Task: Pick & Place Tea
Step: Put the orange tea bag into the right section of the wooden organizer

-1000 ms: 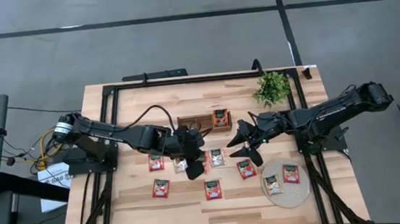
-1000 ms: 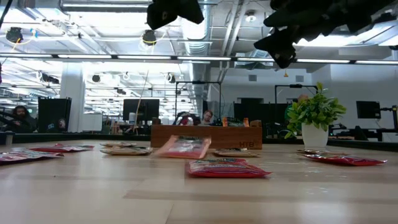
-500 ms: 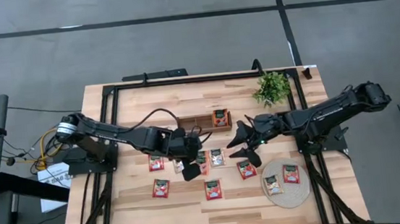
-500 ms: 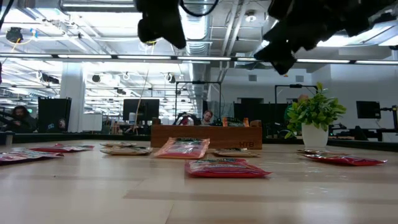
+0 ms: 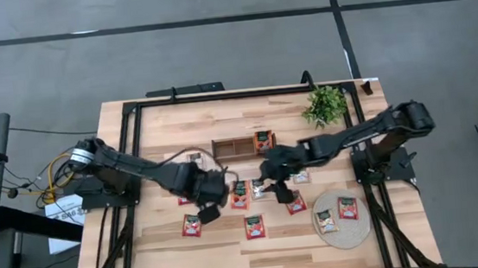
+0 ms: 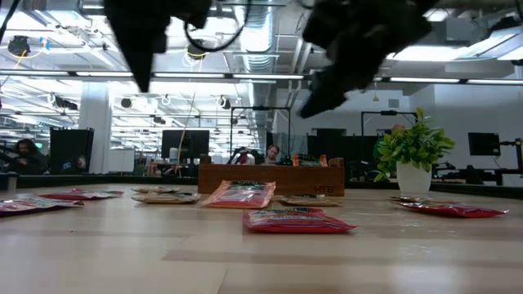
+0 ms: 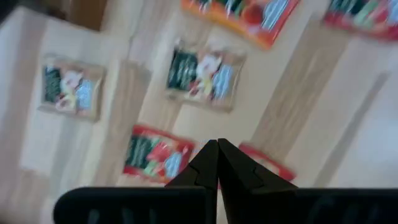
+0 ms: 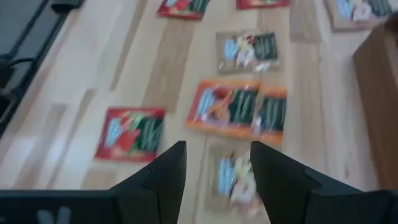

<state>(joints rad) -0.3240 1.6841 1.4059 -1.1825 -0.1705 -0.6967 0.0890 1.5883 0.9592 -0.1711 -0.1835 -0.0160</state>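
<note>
Near edge: red tea sachets (image 5: 255, 226) lay flat on the table (image 5: 171, 248), two more on the round woven mat (image 5: 341, 229). Mid-table: left gripper (image 5: 208, 209) pointed down over the sachets, fingers (image 7: 217, 163) pressed together, empty; left arm stretched low from the table's left side. Right gripper (image 5: 269, 177) hung just beside it over the middle sachets, fingers (image 8: 163, 167) partly open, holding nothing; right arm reached in long and extended. Farther back: wooden box (image 5: 240, 146) with one sachet inside, plant (image 5: 324, 105) at the far right.
</note>
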